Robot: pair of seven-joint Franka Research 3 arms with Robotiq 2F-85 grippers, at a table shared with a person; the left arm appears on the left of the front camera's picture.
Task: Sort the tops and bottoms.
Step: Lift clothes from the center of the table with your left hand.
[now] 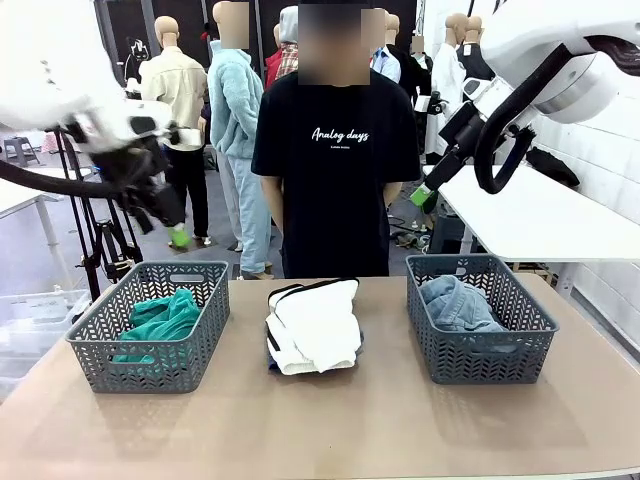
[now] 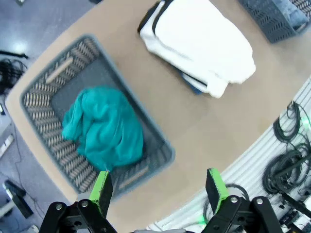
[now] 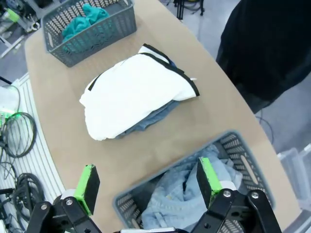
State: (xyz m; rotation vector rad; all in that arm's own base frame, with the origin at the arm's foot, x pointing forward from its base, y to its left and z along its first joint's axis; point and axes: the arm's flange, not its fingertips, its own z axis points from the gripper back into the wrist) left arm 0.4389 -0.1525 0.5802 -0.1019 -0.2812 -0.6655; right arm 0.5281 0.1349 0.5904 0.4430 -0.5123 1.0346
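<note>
Logging the layout: the tabletop (image 1: pixel 330 430), a smooth matte tan board, is carrying two baskets with a folded stack between them. The left basket (image 1: pixel 150 365) is showing as rigid grey plastic, rectangular with rounded corners, its walls moulded in an open herringbone lattice with a slot handle cut in the near and far walls. The teal-green top (image 1: pixel 160 318) is lying inside it, crumpled into a soft, loosely folded mound that is reaching about to the rim. The right basket (image 1: pixel 480 358), of the same make, is holding the pale-blue denim (image 1: pixel 455 305), which is bunching in thick, stiff creases toward the basket's left half. In the middle of the tabletop, apart from both baskets, the white garment (image 1: pixel 320 325) is sitting folded into a plump, rounded rectangle of smooth cloth, with narrow black edging running along its far edge. It is resting on top of the darker-blue denim (image 3: pixel 146 118), whose edge is peeking out beneath its left and right sides. The left fingers (image 2: pixel 102 188), black links with flat green pads, are hanging spread wide and empty, well above the tabletop on the left basket's side. The right fingers (image 3: pixel 89 183) are likewise standing apart, grasping nothing, well above the right basket. A person (image 1: pixel 335 170) in a black T-shirt is standing at the far side of the tabletop, behind the stack.
</note>
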